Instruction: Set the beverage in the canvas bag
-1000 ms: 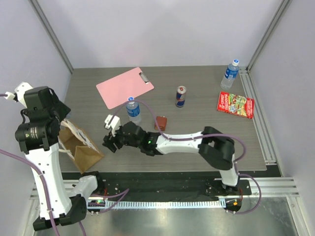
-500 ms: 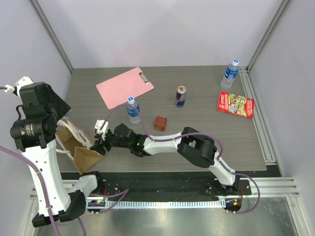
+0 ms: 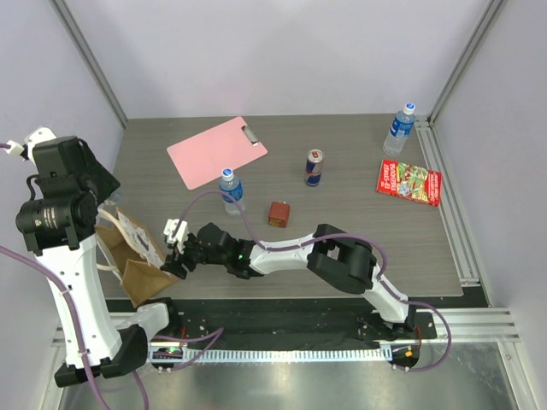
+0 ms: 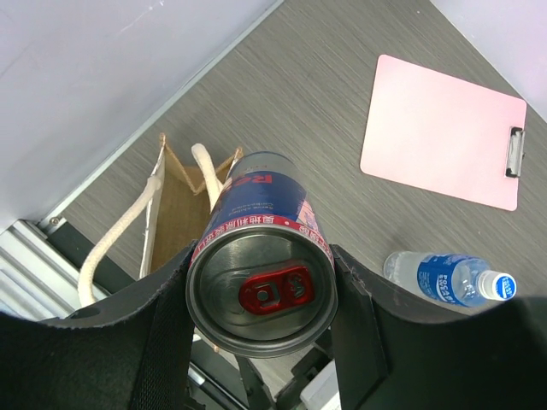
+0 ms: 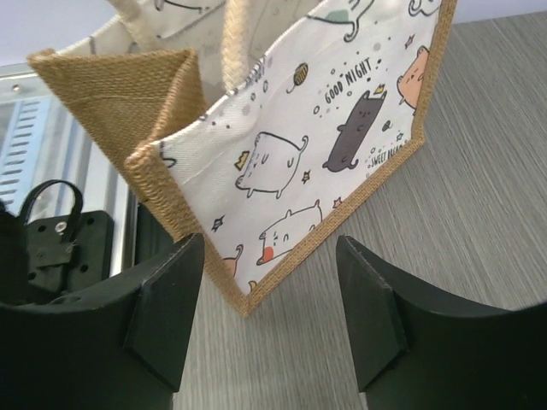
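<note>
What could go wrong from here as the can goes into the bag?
1. The canvas bag looks narrow-mouthed, with a cream handle hanging in the opening, so the can in the left tool may snag or land on the rim.
2. The right tool is open at the bag's corner, not gripping; a nudge could tip or shift the bag.

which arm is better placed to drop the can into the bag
Left. The left jaws are shut on the can over the open canvas bag. The right jaws are open, empty, beside the bag.
</note>
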